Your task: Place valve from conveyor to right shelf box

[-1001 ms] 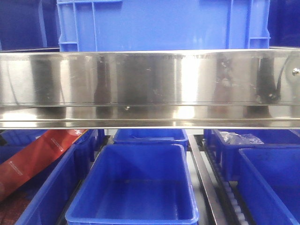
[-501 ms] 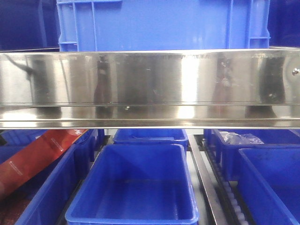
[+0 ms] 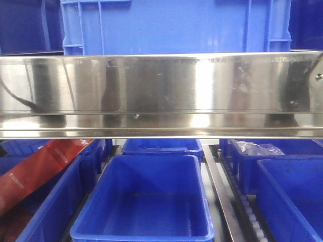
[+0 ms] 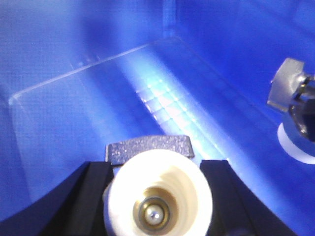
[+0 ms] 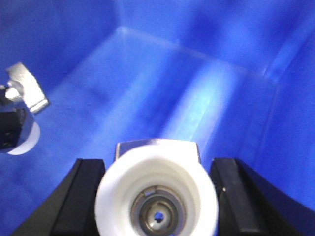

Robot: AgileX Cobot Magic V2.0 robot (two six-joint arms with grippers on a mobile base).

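**Two valves held in a blue box**

The left pincer [image 4: 157, 169] is clamped on a white valve [image 4: 156, 201] with a grey handle [image 4: 147, 147], black fingers [image 4: 88, 199] at either side. The right pincer [image 5: 157, 167] grips a second white valve [image 5: 156, 196] likewise. Both valves hang inside a blue box [image 4: 74, 98], each one showing at the edge of the other wrist's view. From the front, a steel shelf rail [image 3: 161, 91] spans above several blue bins [image 3: 146, 201]; which bin holds the valves I cannot tell
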